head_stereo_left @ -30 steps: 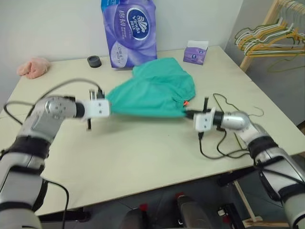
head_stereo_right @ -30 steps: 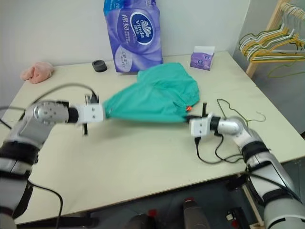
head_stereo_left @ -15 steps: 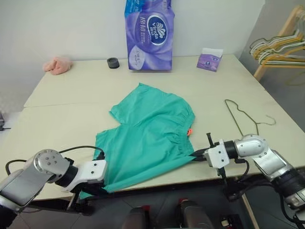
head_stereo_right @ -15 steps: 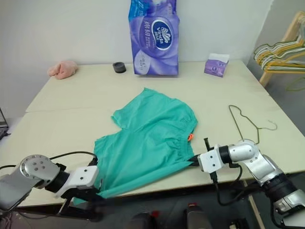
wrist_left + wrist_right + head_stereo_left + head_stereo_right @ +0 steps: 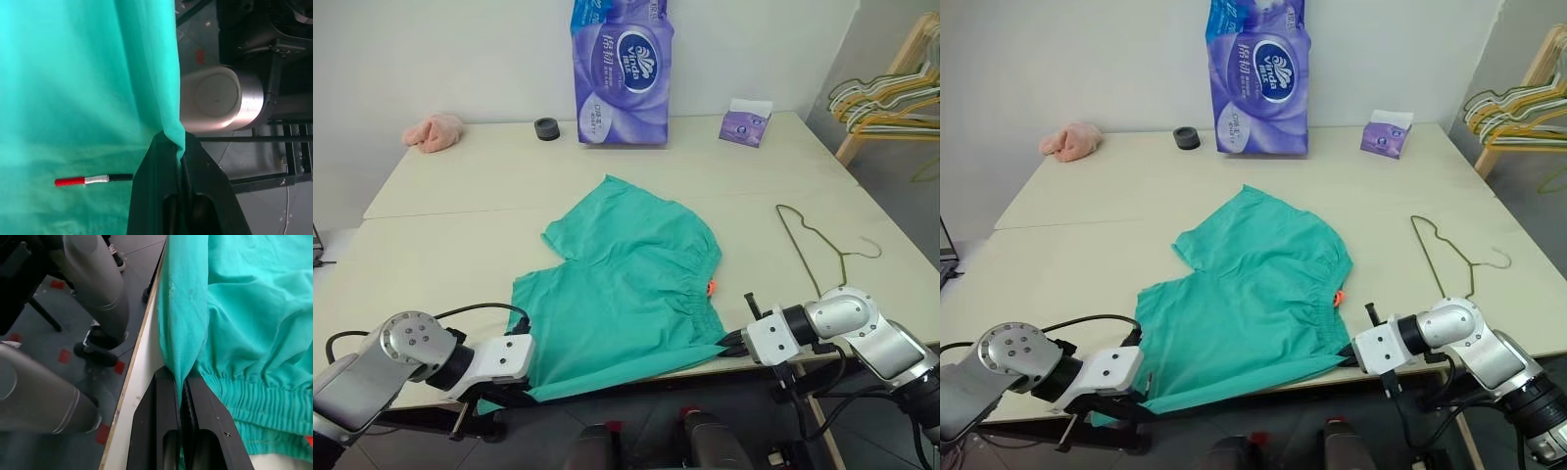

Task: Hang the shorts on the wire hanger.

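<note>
Teal shorts [image 5: 625, 284] lie spread flat on the surface [image 5: 440, 196], near edge hanging just over the front rim. Left tool [image 5: 180, 161] pinched shut on the hem corner; right tool [image 5: 182, 391] pinched shut on the waistband corner. Wire hanger [image 5: 815, 238] lies apart, toward the right side, untouched. Step in hand, as judged: laying out. Next move calls for opening both tools to release the shorts.
</note>
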